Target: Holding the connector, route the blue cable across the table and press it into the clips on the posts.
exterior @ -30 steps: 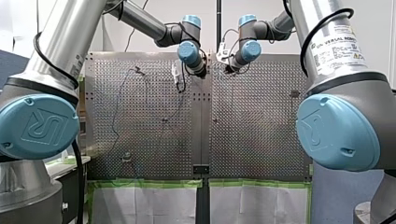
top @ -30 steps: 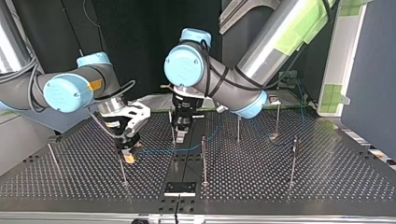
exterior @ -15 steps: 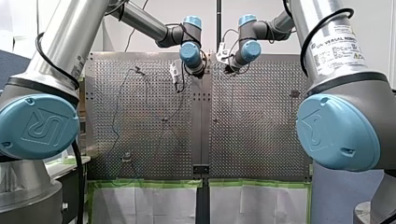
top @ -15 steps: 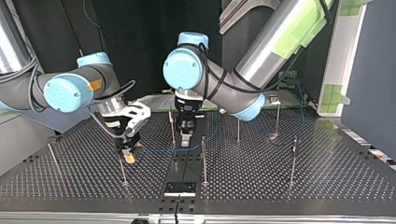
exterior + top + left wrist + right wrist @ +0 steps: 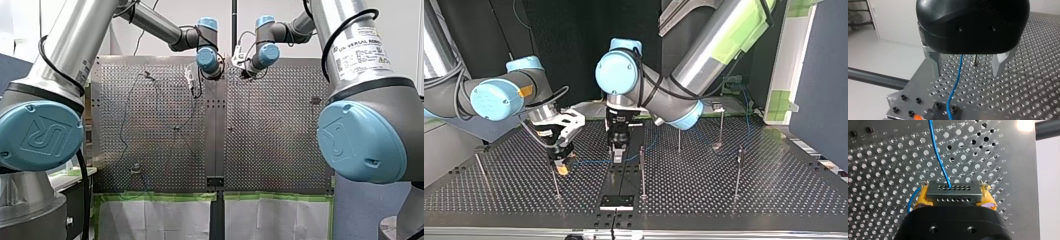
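Note:
My right gripper is shut on a grey connector, held between its yellow pads. From the connector the blue cable runs ahead over the perforated table. In the top view my right gripper hangs low at the left beside a thin post, and the cable stretches to my left gripper near the middle. In the left wrist view my left gripper is open, its metal fingers astride the cable without touching it, a post just behind.
Several thin clip posts stand on the table: one at the middle, others further right. A black plate lies at the near edge in the top view. The cable loops over the front view's left half.
My left gripper has turned at the wrist and come down a little nearer the cable in the top view. My right gripper with the connector has stayed put.

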Robot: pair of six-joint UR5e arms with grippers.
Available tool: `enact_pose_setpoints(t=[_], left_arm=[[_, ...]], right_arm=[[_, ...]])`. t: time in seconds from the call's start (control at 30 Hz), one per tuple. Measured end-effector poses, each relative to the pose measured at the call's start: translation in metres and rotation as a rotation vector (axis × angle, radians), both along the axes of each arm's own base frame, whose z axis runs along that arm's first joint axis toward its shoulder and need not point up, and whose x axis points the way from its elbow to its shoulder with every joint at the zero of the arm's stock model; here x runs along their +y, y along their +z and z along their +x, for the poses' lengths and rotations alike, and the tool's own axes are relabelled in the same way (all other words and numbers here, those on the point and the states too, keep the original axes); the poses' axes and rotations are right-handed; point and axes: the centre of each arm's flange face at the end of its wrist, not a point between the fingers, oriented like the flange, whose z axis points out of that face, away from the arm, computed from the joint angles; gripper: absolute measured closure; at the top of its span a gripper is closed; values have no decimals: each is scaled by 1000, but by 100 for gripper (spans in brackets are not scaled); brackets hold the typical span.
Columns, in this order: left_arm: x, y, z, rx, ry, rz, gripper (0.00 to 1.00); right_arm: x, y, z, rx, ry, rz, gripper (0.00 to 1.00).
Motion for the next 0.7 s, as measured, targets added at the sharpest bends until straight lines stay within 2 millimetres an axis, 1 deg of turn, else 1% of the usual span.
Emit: enact_pose_setpoints(t=[0.13,0.3,0.47,0.6,0.7], left_arm=[[-4,-8,8,21,17,23,1],[-8,-14,24,21,45,25,1],[-9,-3,31,12,61,22,1],[-9,10,33,1,71,17,1],[-9,14,33,4,74,20,1]], right_arm=[[0,0,0,0,1,0,100],[0,0,0,1,1,-1,100],[0,0,0,0,0,0,100],[0,-1,0,0,1,1,100],[0,-1,0,0,2,1,100]])
